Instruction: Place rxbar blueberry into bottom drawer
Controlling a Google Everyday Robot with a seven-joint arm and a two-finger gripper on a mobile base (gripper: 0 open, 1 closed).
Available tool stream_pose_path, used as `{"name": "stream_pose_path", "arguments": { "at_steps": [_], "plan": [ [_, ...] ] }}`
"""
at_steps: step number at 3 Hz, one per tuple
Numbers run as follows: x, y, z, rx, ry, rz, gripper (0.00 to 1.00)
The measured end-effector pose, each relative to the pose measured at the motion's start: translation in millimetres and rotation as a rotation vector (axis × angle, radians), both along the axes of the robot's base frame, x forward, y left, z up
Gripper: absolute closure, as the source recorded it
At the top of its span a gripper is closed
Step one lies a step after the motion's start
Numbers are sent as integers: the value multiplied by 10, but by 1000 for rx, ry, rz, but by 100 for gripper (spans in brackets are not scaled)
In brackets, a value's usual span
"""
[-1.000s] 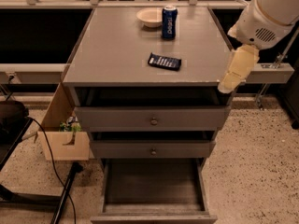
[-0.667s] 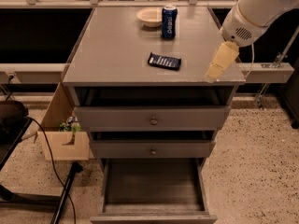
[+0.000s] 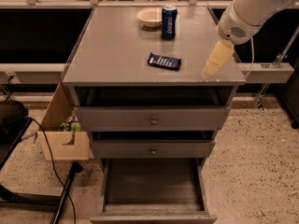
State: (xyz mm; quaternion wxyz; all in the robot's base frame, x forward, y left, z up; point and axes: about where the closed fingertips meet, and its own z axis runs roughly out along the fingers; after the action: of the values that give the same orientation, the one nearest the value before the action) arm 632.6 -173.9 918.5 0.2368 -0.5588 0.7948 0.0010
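Observation:
The rxbar blueberry (image 3: 164, 61), a flat dark navy wrapper with white lettering, lies on the grey cabinet top (image 3: 112, 55) near its front middle. My gripper (image 3: 216, 60) hangs over the top's right front part, to the right of the bar and apart from it, with pale fingers pointing down-left. The bottom drawer (image 3: 153, 185) is pulled open below the two knobbed drawers and its grey tray holds nothing.
An upright blue soda can (image 3: 169, 21) and a white bowl (image 3: 150, 17) stand at the back of the top. A cardboard box (image 3: 63, 133) sits on the floor left of the cabinet, with a black cable and stand beside it. A rail runs behind.
My gripper has moved left and inward over the cabinet top, closer to the bar. The bar, can, bowl and drawers have not moved.

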Motion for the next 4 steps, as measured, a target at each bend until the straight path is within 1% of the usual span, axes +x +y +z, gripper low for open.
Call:
{"name": "stream_pose_path", "arguments": {
  "at_steps": [1, 2, 3, 4],
  "plan": [
    [247, 196, -107, 25, 19, 37, 0],
    [497, 403, -250, 49, 48, 60, 0],
    [660, 522, -355, 63, 69, 66, 0],
    [808, 598, -493, 98, 88, 56, 0]
  ]
}}
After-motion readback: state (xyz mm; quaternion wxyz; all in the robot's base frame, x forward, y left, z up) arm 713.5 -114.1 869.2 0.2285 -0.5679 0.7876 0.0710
